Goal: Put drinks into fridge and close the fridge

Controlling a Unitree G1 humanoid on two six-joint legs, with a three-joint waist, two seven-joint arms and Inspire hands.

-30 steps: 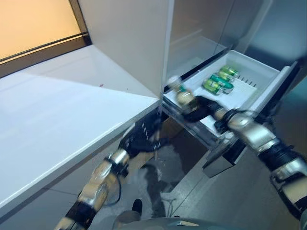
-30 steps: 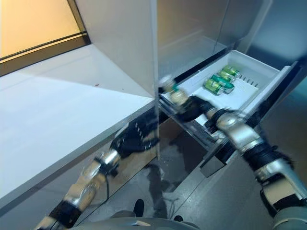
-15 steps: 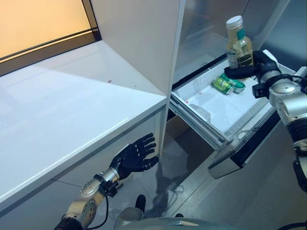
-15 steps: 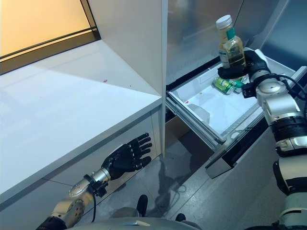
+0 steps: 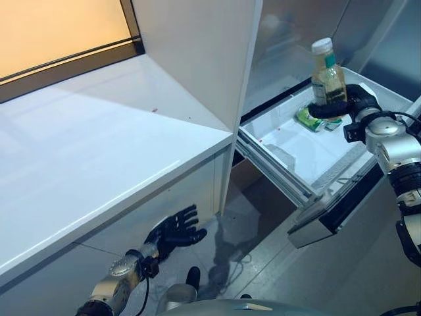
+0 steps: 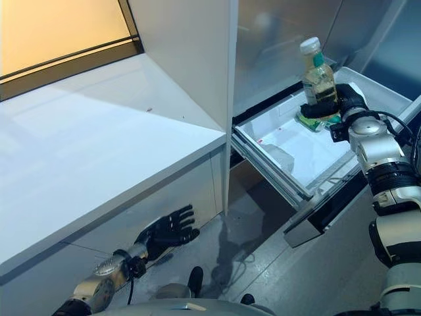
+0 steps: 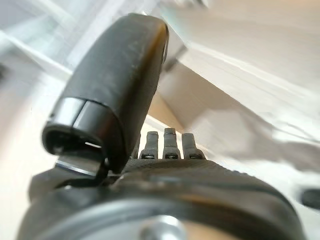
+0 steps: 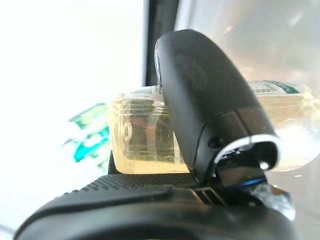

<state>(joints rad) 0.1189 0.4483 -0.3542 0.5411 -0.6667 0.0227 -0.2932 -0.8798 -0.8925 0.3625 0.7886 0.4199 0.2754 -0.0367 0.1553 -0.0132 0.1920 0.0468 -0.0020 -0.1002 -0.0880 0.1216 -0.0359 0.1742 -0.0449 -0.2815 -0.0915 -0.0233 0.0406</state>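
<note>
- Left eye view: I have the right hand (image 5: 342, 105) wrapped round the lower body of the bottle (image 5: 327, 74), which stands upright over the far end of the pulled-out fridge drawer (image 5: 297, 149). I hold it low so the cap stays clear and the base can go down first. Green cans (image 5: 309, 119) lie on their sides just beside the hand — I want the bottle to land next to them, not on them.
- Right eye view: the left hand (image 6: 164, 228) hangs low beside the white counter (image 6: 99, 151), fingers spread and empty, well apart from the drawer. I judge it is parked there so it stays out of the way and is free to push the drawer shut afterwards.
- Left wrist view: fingers straight, thumb standing out, nothing between them.
- Right wrist view: the thumb lies across the pale yellow bottle and clamps it against the palm; a green smear past it is probably the cans, though it is too blurred for me to be sure. The bottle is not yet set down, and the drawer is open.
</note>
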